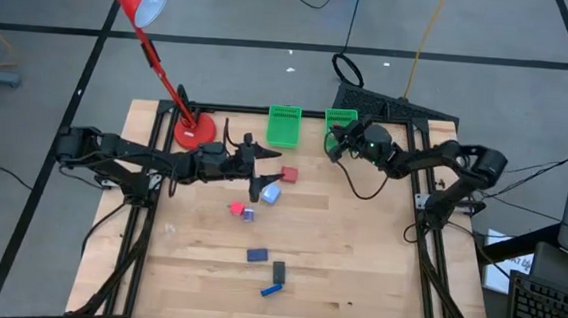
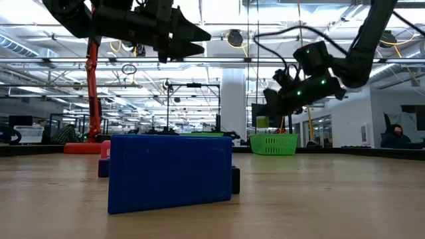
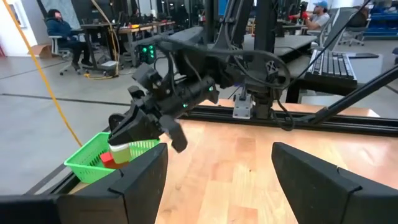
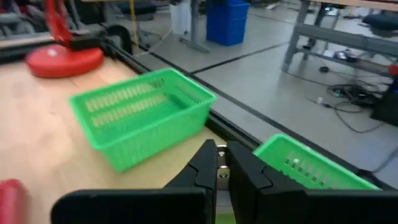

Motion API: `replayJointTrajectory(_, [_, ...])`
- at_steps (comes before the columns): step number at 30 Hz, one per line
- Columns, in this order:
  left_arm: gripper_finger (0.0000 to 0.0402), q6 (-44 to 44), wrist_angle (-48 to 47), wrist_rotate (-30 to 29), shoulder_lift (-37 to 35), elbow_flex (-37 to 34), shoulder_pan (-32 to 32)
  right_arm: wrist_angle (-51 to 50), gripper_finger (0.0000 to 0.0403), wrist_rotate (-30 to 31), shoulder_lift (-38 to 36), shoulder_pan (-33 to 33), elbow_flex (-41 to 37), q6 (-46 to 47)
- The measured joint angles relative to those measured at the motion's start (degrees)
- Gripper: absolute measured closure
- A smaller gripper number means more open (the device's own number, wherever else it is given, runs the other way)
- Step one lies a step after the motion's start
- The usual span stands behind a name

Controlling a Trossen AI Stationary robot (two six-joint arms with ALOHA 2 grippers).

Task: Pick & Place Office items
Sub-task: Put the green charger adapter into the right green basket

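Lying loose on the pale wooden table, the office items are small pieces scattered over its middle and near part. A red block, squarish, sits just beside the left gripper. A pale blue cube lies close below that gripper in the high view. A tiny red-pink bit touches or nearly touches a small purplish-silver bit. A dark blue oblong, flat and rectangular, lies nearer the front edge; in the low view it shows small at the left behind the bright blue slab that fills the foreground. A black oblong lies nearer the front than the dark blue one, to its right, and a bright blue oblong, slimmer and tilted, is nearest the front.

Left gripper: raised above the table near the red block and pale blue cube, fingers spread wide, nothing between them.

Right gripper: over the right green mesh basket at the far edge, fingers pressed together, with a small yellowish item between them. A red item lies inside that basket.

The left green mesh basket stands near the red desk lamp.
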Motion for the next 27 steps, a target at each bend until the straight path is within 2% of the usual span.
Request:
replayJointTrajectory(10, [0.0128,-0.9,-0.1,0.0,0.0,0.0,0.0,1.7,0.0395,0.1,3.0,-0.9,0.0,3.2])
replayJointTrajectory(21, [0.011,-0.9,-0.5,0.1,0.0,0.0,0.0,0.5,0.0395,0.0,3.1,-0.8,0.0,4.9])
replayJointTrajectory(27, [0.0118,-0.9,-0.5,0.1,0.0,0.0,0.0,0.2,0.0395,0.0,3.1,-0.8,0.0,6.0])
